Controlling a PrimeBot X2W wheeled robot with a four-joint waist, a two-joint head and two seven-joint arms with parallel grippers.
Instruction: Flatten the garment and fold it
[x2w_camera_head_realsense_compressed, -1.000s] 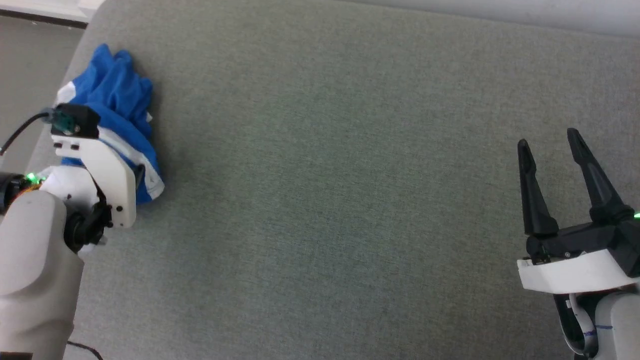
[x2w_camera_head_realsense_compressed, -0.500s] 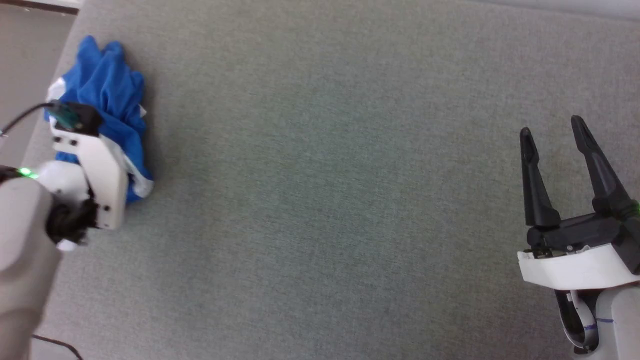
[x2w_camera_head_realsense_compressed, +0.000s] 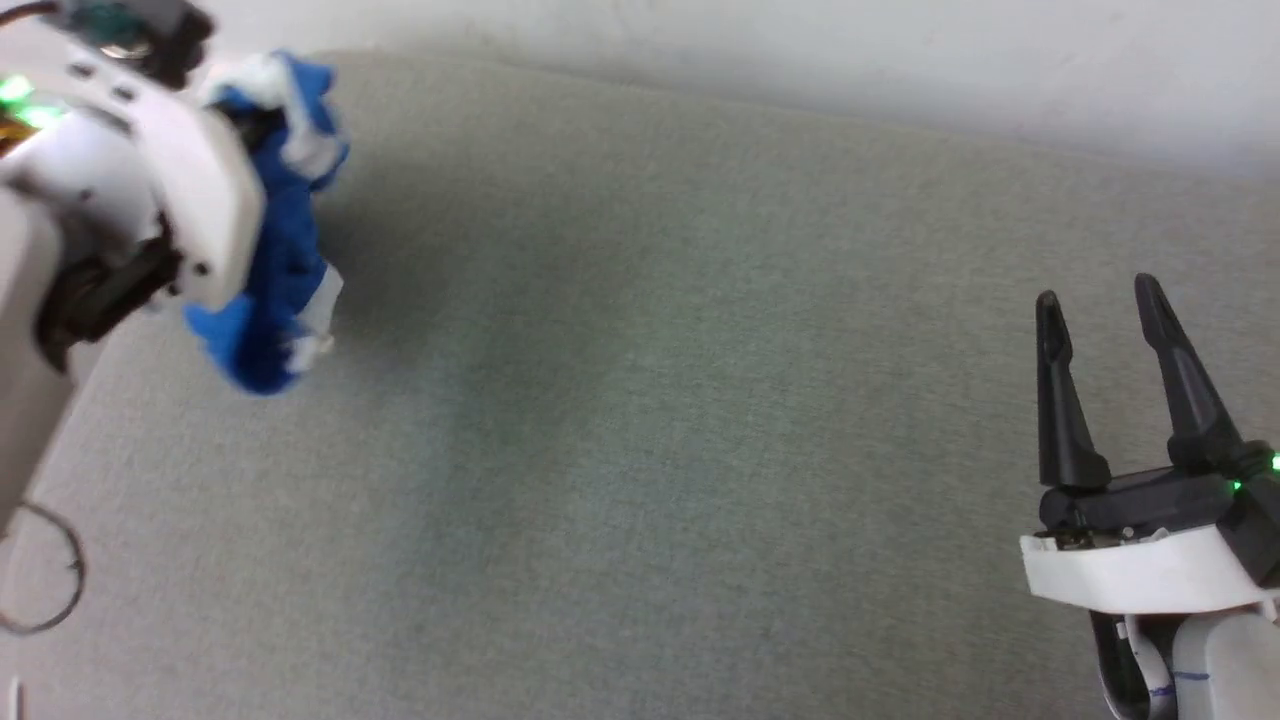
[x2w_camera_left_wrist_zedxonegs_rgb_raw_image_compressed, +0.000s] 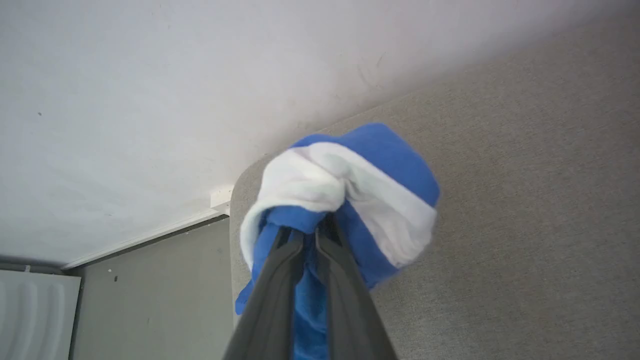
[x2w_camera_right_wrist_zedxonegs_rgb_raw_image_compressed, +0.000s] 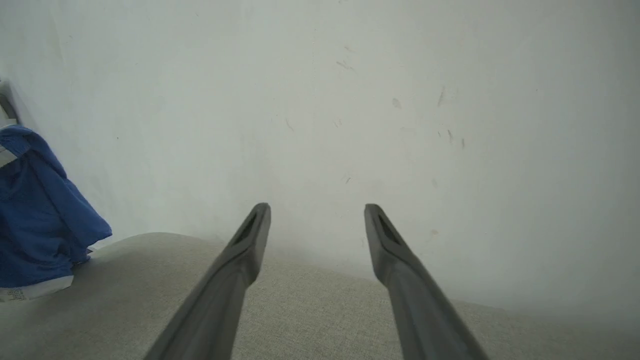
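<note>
The garment (x2w_camera_head_realsense_compressed: 275, 270) is a crumpled bunch of bright blue cloth with white stripes, hanging off the grey cushion at the upper left of the head view. My left gripper (x2w_camera_left_wrist_zedxonegs_rgb_raw_image_compressed: 317, 232) is shut on it, its two fingers pressed together into the bundle (x2w_camera_left_wrist_zedxonegs_rgb_raw_image_compressed: 380, 165). In the head view the white wrist housing partly covers those fingers. My right gripper (x2w_camera_head_realsense_compressed: 1095, 300) stands open at the lower right, far from the cloth, with nothing between its fingers (x2w_camera_right_wrist_zedxonegs_rgb_raw_image_compressed: 250, 235). The right wrist view catches the hanging garment (x2w_camera_right_wrist_zedxonegs_rgb_raw_image_compressed: 40, 225) at its left edge.
A wide grey fabric cushion (x2w_camera_head_realsense_compressed: 650, 400) spreads under both arms. A white wall (x2w_camera_head_realsense_compressed: 800, 60) rises behind it. The cushion's left corner (x2w_camera_left_wrist_zedxonegs_rgb_raw_image_compressed: 237, 200) drops to the floor and a baseboard. A thin cable loop (x2w_camera_head_realsense_compressed: 40, 580) hangs at the lower left.
My left arm has risen with the garment, which lay on the cushion before and now hangs from the gripper. The head camera has tilted up, bringing the wall in. The right gripper stays open.
</note>
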